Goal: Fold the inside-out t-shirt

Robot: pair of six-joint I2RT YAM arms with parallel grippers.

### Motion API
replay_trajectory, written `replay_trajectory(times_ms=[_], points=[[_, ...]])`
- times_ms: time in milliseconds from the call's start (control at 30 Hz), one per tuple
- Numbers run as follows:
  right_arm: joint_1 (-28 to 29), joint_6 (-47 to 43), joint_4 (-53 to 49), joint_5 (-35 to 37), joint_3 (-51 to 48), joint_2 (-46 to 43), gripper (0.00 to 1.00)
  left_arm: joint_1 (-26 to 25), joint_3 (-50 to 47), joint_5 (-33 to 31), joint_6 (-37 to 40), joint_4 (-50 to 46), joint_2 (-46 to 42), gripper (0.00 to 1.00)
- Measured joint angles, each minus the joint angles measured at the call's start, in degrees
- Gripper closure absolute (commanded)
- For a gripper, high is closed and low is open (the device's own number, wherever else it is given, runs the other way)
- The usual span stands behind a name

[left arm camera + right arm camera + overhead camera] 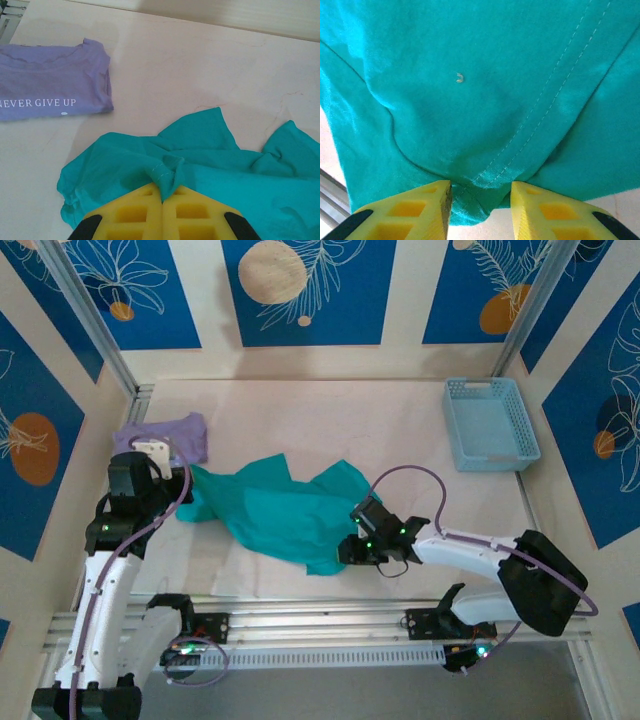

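The teal t-shirt lies crumpled at the middle of the surface, a little toward the left and bottom of the top view. Its long axis runs on a slant from the middle left down to the lower centre, with two lobes sticking out toward the back. Which end holds the collar cannot be told. No print shows on the cloth, only plain teal and seams.

At its left end, the left claw is closed tight, its yellow pads pressed together on a small pinch of stitched edge that bunches up above them. At the lower right end, the right claw stands partly open. A double-stitched hem sags into the gap and lies against the pad on the left of that view. A strip of bare surface shows beside the other pad, so nothing is clamped there.

A folded lavender shirt printed "NEVER GIVE UP" lies flat just beyond the teal one's left end, at the upper left of the left wrist view, near it but apart. A light blue slotted basket sits well apart at the upper right of the top view. Nothing lies on the teal cloth apart from the two claws at its ends.
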Motion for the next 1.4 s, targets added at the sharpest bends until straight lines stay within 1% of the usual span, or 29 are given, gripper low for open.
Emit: replay_trajectory(times_ms=[300,533,700,800,967,1400], points=[[0.00,0.02,0.96,-0.13,0.00,0.42,0.62,0.00,0.00,0.00,0.00,0.00,0.00,1.00],[-0.90,1.55,6.08,-4.00,-0.92,0.39,0.74,0.00,-0.02,0.00,0.00,0.00,0.00,1.00],[-1.53,2.10,8.74,-6.10,-2.27,0.26,0.76,0.00,-0.02,0.02,0.00,0.00,0.00,1.00],[-1.64,2.14,7.19,-4.85,-2.34,-0.96,0.74,0.00,-0.15,0.04,0.00,0.02,0.00,1.00],[-1.73,2.03,2.91,-1.11,-2.32,-3.85,0.69,0.07,-0.35,0.24,0.00,0.02,0.02,1.00],[-1.79,1.97,4.09,-0.96,-2.32,-0.20,0.62,0.22,-0.44,0.48,0.00,0.04,0.04,1.00]])
